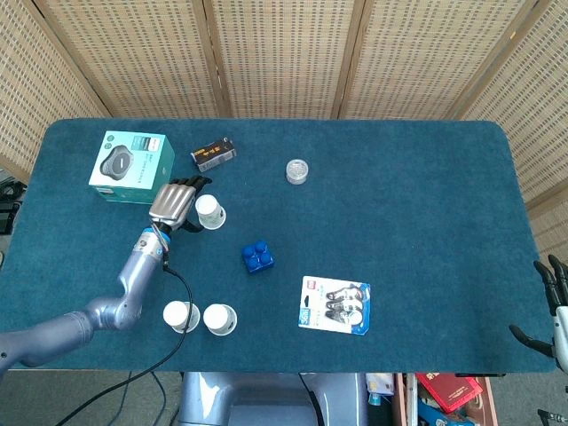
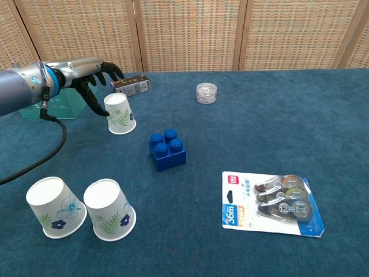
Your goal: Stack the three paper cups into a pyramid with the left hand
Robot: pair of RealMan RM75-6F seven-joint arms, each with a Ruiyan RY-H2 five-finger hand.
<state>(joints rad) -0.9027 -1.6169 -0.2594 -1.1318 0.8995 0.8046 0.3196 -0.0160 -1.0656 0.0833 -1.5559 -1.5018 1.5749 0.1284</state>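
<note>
Three white paper cups stand upside down on the blue table. One cup (image 1: 210, 211) (image 2: 119, 113) is alone at the middle left. The other two (image 1: 181, 316) (image 1: 219, 319) stand side by side near the front edge (image 2: 55, 208) (image 2: 109, 209). My left hand (image 1: 175, 204) (image 2: 92, 72) hovers just left of the lone cup. Its fingers are spread over the cup's far side and its thumb points down beside the cup; it holds nothing. My right hand (image 1: 555, 306) hangs off the table's right front corner with its fingers apart, holding nothing.
A teal box (image 1: 131, 166) (image 2: 69, 107) lies behind the left hand, and a small dark box (image 1: 214, 153) (image 2: 130, 85) lies beyond the lone cup. Also on the table are a blue brick (image 1: 257, 256) (image 2: 167, 150), a clear round pot (image 1: 297, 170) (image 2: 206, 92) and a correction tape pack (image 1: 335, 304) (image 2: 271, 202).
</note>
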